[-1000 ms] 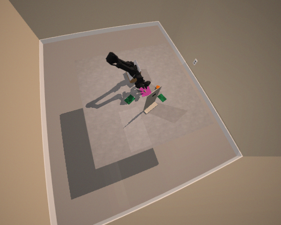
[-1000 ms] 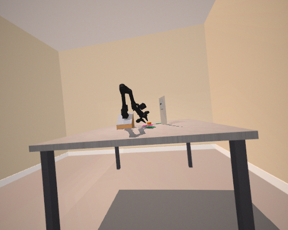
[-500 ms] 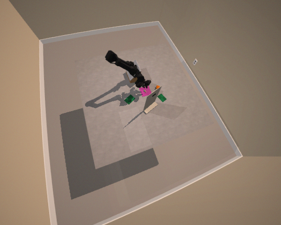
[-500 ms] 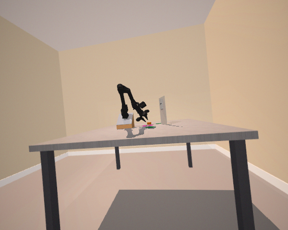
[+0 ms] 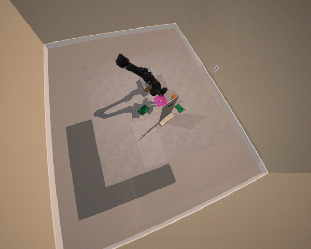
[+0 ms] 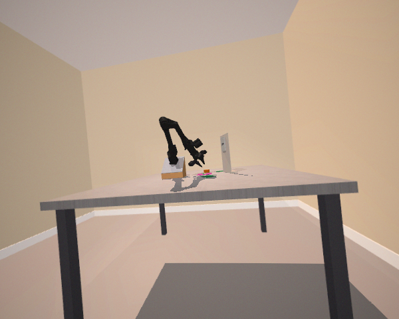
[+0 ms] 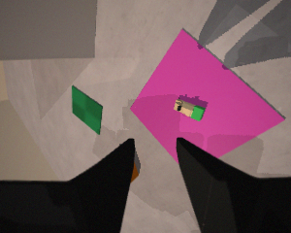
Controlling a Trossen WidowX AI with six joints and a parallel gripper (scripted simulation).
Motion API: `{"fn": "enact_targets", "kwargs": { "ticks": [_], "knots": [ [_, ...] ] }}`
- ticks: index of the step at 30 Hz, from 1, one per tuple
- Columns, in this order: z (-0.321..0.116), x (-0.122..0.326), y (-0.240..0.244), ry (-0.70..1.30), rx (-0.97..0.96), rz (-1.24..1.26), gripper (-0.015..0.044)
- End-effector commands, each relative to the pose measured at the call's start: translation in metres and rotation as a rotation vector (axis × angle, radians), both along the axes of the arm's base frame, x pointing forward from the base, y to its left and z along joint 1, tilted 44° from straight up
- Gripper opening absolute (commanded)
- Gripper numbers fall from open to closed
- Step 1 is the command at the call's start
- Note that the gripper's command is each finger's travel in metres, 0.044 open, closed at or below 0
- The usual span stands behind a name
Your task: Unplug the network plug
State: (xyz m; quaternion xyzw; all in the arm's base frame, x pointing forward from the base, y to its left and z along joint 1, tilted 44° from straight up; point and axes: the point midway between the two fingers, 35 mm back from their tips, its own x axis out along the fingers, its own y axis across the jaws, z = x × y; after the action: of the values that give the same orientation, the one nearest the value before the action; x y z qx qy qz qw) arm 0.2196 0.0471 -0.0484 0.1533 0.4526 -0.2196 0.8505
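Hovering above the pink square (image 5: 158, 104) (image 6: 199, 174) (image 7: 170, 73), fingers parted and holding nothing; leaving the plug (image 5: 160, 100) (image 7: 187, 107) lying within it. Probably handling light and stiff, best gripped by the body sides, sparing the thin tab.

- Top view: panel (image 5: 166, 111) (image 6: 226, 154) (image 7: 44, 29) bars 5 o'clock from fingers (image 5: 161, 95) (image 6: 203, 165).
- Orange block (image 5: 174, 96) (image 6: 206, 171) (image 7: 135, 174) obstructs low passage, 3 o'clock.
- Open air separates fingers and tabletop (image 5: 123, 161) (image 6: 199, 197).
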Motion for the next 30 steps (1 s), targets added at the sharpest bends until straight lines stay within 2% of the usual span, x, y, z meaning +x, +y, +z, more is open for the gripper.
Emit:
{"fn": "enact_targets", "kwargs": {
  "ticks": [1,30],
  "knots": [
    [0.005,0.001,0.005,-0.009,0.003,-0.005,0.0156],
    [0.034,-0.008,0.027,-0.012,0.002,-0.003,0.0156]
  ]
}}
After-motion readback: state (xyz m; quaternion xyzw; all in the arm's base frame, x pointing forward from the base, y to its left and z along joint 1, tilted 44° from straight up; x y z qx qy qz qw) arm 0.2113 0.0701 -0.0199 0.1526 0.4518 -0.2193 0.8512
